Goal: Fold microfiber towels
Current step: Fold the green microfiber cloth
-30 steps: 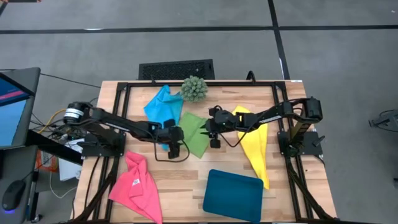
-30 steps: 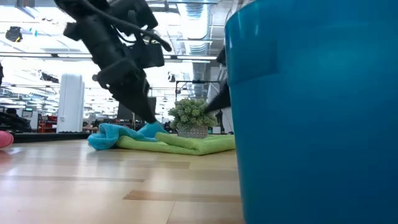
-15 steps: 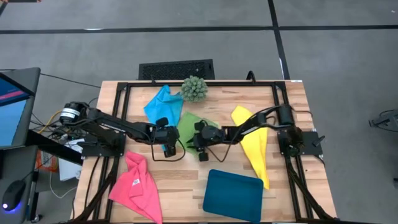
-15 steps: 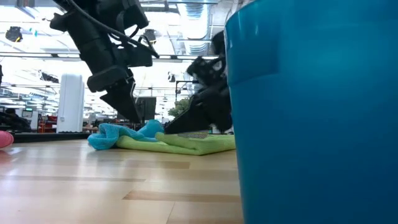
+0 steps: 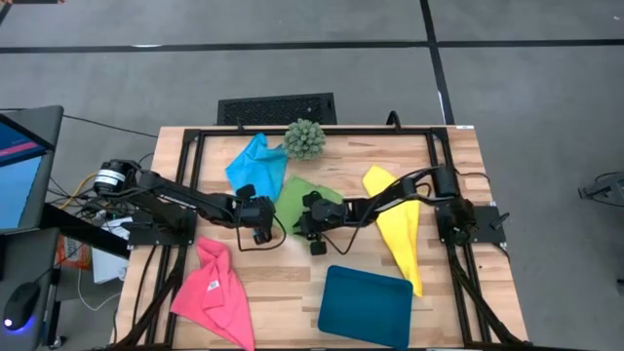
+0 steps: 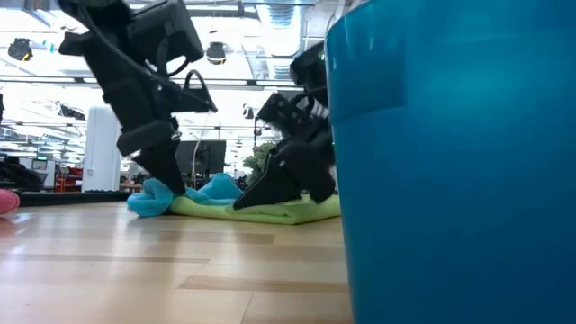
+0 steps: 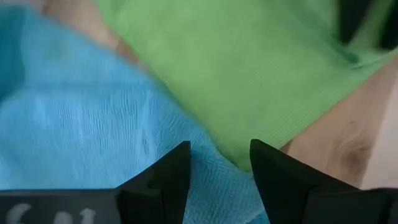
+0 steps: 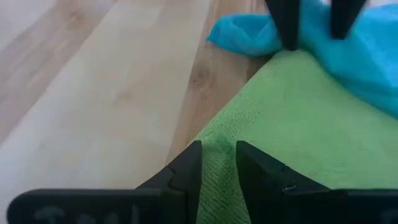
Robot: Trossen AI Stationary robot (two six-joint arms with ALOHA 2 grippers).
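Green towel (image 5: 297, 198) sits at centre frame in my high view, blue towel (image 5: 255, 166) overlapping its upper left; left gripper (image 5: 265, 229) and right gripper (image 5: 310, 232) meet at its lower edge. Low view: both grippers are down at the cloths. Left wrist: fingers (image 7: 171, 174) stand apart over the blue-green seam. Right wrist: fingers (image 8: 186, 171) stand narrowly parted, straddling the green edge.

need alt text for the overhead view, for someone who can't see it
Seen from above, two dark robot arms meet over a green towel at the middle of a wooden table, the left gripper and right gripper at its near edge. A blue towel, yellow towel, pink towel, teal tray and spiky plant lie around it.
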